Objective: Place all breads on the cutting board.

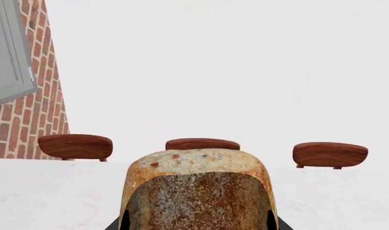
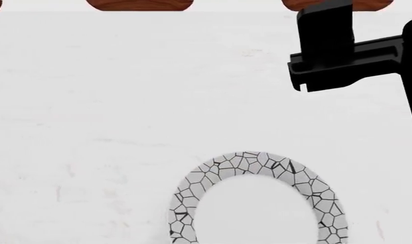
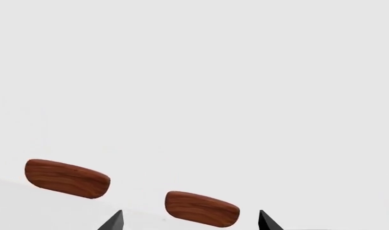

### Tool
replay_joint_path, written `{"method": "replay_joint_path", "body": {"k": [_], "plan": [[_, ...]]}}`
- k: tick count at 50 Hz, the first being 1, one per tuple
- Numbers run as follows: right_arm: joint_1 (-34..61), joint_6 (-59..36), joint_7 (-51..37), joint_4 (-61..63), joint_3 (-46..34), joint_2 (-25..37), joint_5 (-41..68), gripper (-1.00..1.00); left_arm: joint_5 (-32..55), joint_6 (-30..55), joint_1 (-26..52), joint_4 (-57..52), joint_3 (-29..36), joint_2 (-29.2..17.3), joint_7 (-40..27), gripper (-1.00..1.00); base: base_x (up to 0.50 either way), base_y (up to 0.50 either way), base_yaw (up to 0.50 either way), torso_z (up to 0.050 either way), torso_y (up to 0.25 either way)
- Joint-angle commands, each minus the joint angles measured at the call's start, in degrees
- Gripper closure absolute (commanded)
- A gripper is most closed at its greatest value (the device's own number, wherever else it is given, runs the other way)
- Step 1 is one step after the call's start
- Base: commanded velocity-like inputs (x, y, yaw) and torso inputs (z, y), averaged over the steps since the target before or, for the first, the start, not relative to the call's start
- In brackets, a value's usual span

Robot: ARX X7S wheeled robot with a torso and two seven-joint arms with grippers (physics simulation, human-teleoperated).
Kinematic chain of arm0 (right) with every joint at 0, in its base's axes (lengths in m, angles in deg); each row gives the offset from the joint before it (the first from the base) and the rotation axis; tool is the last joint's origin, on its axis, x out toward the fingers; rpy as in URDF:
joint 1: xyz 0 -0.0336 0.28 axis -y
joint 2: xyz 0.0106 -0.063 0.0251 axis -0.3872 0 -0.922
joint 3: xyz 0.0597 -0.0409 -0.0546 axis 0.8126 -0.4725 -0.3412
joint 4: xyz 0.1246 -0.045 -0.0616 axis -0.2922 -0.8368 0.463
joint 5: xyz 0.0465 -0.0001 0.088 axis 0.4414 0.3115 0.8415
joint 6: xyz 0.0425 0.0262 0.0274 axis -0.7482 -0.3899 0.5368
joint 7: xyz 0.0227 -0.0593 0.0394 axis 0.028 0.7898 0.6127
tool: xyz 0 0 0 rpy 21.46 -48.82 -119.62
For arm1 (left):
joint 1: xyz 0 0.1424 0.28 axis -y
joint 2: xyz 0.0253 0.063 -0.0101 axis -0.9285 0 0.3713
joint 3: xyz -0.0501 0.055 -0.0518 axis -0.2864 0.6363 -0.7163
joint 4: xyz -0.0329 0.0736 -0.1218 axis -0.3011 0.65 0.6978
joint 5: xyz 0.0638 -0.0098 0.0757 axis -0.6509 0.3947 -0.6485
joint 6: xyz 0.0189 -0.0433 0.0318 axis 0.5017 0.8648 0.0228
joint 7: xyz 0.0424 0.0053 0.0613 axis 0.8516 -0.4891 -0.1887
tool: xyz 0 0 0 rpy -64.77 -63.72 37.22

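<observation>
Bread in the left tool, board out of sight.

Holds one speckled bread [image 1: 197, 191] clamped in the left tool [image 1: 197, 225], lifted clear of the white bench [image 2: 111, 112]. Shows no cutting board and no second bread anywhere, so placing looks not yet done. Leaves the right tool [image 3: 189, 221] empty, tips apart. Shows only a crackle-rimmed plate [image 2: 192, 188], bare, on the bench below the head.

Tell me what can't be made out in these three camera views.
- Cutting board: in no view.
- Second bread: in no view.
- Left gripper: the speckled bread fills the left wrist view's bottom edge, hiding the fingers.
- Cracked-pattern plate: cut off by the head view's bottom edge.
- Right gripper: only two fingertips show, apart, nothing between.
</observation>
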Motion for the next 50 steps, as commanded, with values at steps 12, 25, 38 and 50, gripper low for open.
{"method": "replay_joint_path", "body": {"k": [12,25,38,50], "plan": [[-1.05,1.01,0.94,0.63,-0.42,-0.01,-0.65,-1.00,-1.16,-2.34,-1.05,-0.88,-2.29,0.50,-0.52,1.00,0.06,0.50,0.00,0.000,0.000],[-0.40,0.90,0.68,0.42,-0.97,0.22,-0.27,-1.00,-1.54,-1.60,-1.03,-0.46,-2.87,0.87,-0.55,1.00,0.09,0.50,0.00,0.000,0.000],[-0.81,1.26,1.18,0.56,-1.47,0.03,-1.05,-1.00,-1.46,-0.95,-1.92,-0.08,-3.07,1.22,-0.53,1.00,0.10,0.50,0.00,0.000,0.001],[-0.88,1.61,1.50,0.62,-1.47,0.47,-0.98,-1.00,-0.57,-0.95,-2.70,-0.09,-3.78,1.47,-0.07,1.00,0.10,0.50,0.00,0.000,0.000]]}}
